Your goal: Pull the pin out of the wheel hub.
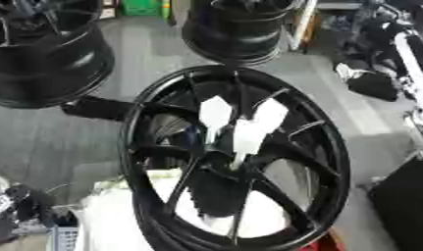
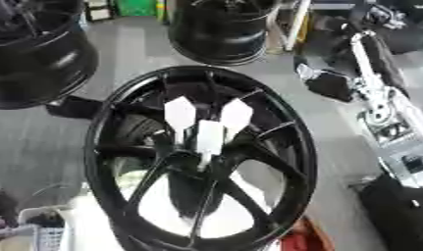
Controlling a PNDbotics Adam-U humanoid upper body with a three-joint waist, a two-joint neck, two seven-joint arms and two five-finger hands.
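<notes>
- Three white pins [image 1: 247, 136] stand up out of the middle of the black wheel hub [image 1: 236, 162], close together: one left, one right, one between them and nearer.
- Their flat white tops flare upward, which I judge leaves them easy to pinch and draw straight out.
- The hub lies face-up over something white [image 1: 111, 215], probably padding to steady it while a pin is pulled.
- Two more black wheels sit apart on the grey floor [image 1: 145, 63]: one far left [image 1: 42, 54], one far centre [image 1: 236, 29].
- A robot arm [image 2: 382, 105] shows at the right edge of the right eye view; neither hand is visible, so I cannot tell whether either is open or closed.
- No pin looks pulled yet.
</notes>
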